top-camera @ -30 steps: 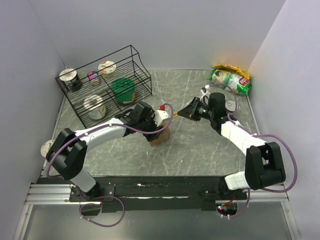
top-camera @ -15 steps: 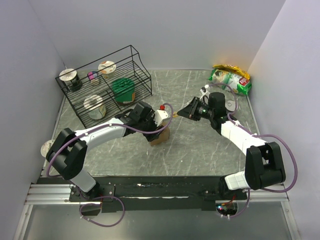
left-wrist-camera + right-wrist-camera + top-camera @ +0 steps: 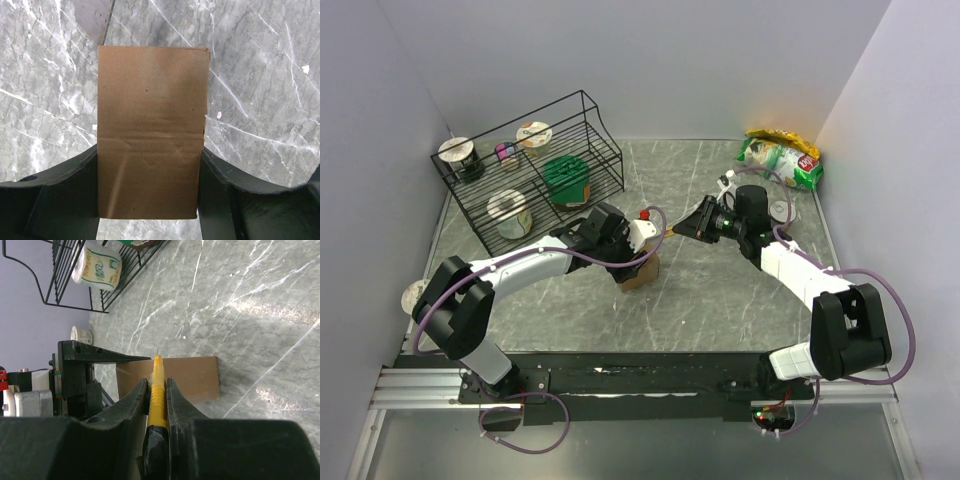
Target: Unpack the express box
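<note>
At mid-table, left pincer [image 3: 149, 165] clamps the express box [image 3: 152, 115], right pincer [image 3: 157, 386] grips cutter [image 3: 158, 370].

Lab cell: plain walls [image 3: 720, 60], marble table [image 3: 720, 300]

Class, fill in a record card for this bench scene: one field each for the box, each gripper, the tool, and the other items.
Box: express box, brown cardboard, mid-table
Left gripper: left gripper shut on the express box, one finger on each of two opposite sides
Right gripper: right gripper shut on a yellow knife
Tool aim: blade end points toward the box; contact cannot be told
Far left: black wire rack holding cups
Far right: green snack bag
</note>
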You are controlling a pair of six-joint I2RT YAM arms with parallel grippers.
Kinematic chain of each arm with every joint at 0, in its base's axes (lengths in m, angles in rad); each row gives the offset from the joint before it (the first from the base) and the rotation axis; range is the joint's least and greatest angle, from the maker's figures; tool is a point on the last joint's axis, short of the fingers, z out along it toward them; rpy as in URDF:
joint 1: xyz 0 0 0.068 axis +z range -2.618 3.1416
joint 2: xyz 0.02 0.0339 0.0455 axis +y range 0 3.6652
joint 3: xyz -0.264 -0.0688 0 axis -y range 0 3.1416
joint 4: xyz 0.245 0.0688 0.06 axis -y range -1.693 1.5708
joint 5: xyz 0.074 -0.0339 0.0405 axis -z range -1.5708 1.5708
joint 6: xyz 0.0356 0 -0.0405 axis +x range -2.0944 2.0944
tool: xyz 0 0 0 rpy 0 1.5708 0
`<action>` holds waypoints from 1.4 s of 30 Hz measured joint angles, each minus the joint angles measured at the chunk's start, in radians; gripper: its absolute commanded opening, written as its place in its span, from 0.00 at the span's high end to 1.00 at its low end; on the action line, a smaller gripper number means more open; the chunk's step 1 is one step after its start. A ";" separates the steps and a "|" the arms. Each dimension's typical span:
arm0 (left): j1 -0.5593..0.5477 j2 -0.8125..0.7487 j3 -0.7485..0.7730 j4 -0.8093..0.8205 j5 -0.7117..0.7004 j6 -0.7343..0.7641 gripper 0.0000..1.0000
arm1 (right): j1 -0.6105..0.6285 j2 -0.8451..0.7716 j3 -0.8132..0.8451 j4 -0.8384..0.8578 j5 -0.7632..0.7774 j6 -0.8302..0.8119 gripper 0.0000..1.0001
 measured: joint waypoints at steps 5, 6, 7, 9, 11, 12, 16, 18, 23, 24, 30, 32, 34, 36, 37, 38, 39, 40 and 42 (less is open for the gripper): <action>0.000 0.003 0.000 0.004 -0.008 -0.007 0.46 | 0.000 0.000 0.006 -0.014 -0.001 -0.009 1.00; 0.000 0.003 0.000 0.005 -0.010 -0.008 0.47 | 0.000 0.000 0.011 -0.023 -0.001 -0.011 1.00; 0.000 0.005 0.001 0.007 -0.012 -0.009 0.47 | 0.000 0.000 0.016 -0.030 -0.002 -0.014 1.00; -0.001 0.006 0.001 0.013 -0.019 -0.018 0.49 | 0.000 0.000 0.024 -0.042 -0.004 -0.027 1.00; -0.001 0.007 0.002 0.014 -0.023 -0.026 0.50 | 0.000 0.000 0.032 -0.055 -0.004 -0.038 1.00; -0.001 0.007 0.002 0.015 -0.025 -0.029 0.51 | 0.000 0.000 0.035 -0.060 -0.004 -0.042 1.00; 0.002 0.011 0.003 0.018 -0.026 -0.045 0.54 | 0.000 0.000 0.037 -0.073 -0.002 -0.060 1.00; 0.005 0.013 0.005 0.019 -0.023 -0.055 0.55 | 0.000 0.000 0.037 -0.076 0.000 -0.064 1.00; 0.014 0.018 0.006 0.026 -0.017 -0.074 0.57 | 0.000 0.000 0.037 -0.083 0.000 -0.071 1.00; 0.016 0.018 0.006 0.027 -0.016 -0.075 0.57 | 0.000 0.000 0.037 -0.084 0.000 -0.073 1.00; 0.027 0.020 0.006 0.036 -0.023 -0.082 0.59 | -0.003 -0.005 0.050 -0.123 -0.009 -0.095 1.00; 0.037 0.021 0.006 0.038 -0.029 -0.085 0.59 | -0.008 -0.007 0.052 -0.145 -0.017 -0.103 1.00; 0.045 0.021 0.006 0.039 -0.037 -0.086 0.59 | -0.013 -0.010 0.054 -0.167 -0.028 -0.114 1.00; 0.050 0.021 0.006 0.040 -0.044 -0.087 0.59 | -0.021 -0.016 0.055 -0.192 -0.040 -0.123 1.00; 0.052 0.021 0.006 0.041 -0.046 -0.089 0.59 | -0.024 -0.019 0.055 -0.199 -0.043 -0.128 1.00; 0.053 0.021 0.006 0.042 -0.047 -0.090 0.59 | -0.028 -0.023 0.055 -0.211 -0.047 -0.134 1.00; 0.053 0.021 0.006 0.042 -0.047 -0.090 0.59 | -0.032 -0.026 0.056 -0.222 -0.052 -0.142 1.00; 0.053 0.022 0.006 0.042 -0.047 -0.090 0.58 | -0.037 -0.029 0.061 -0.237 -0.054 -0.150 1.00; 0.053 0.022 0.006 0.043 -0.051 -0.092 0.56 | -0.045 -0.034 0.072 -0.271 -0.058 -0.172 1.00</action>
